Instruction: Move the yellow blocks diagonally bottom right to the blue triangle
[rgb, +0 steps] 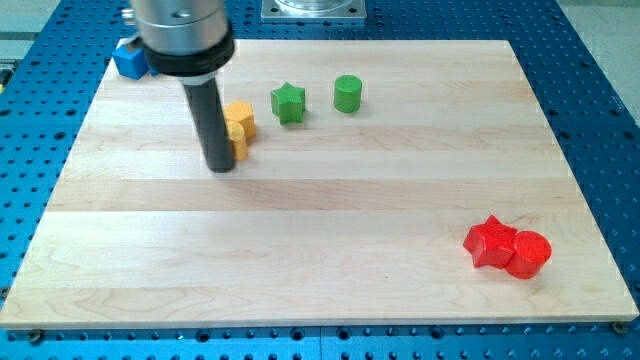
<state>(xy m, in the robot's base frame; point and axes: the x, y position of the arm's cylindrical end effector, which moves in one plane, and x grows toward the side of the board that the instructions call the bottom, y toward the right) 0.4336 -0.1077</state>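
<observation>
My tip (221, 167) rests on the board at the view's upper left. It stands just left of the yellow blocks (238, 127) and touches or nearly touches them. The rod hides their left part, but I can make out a hexagonal block behind a cylinder. A blue block (129, 60) sits at the board's top left corner, half hidden behind the arm's dark collar; its shape is unclear.
A green star (288, 102) and a green cylinder (347, 93) lie right of the yellow blocks. A red star (490, 242) and a red cylinder (529, 254) touch each other at the bottom right. The wooden board (330, 210) lies on a blue perforated table.
</observation>
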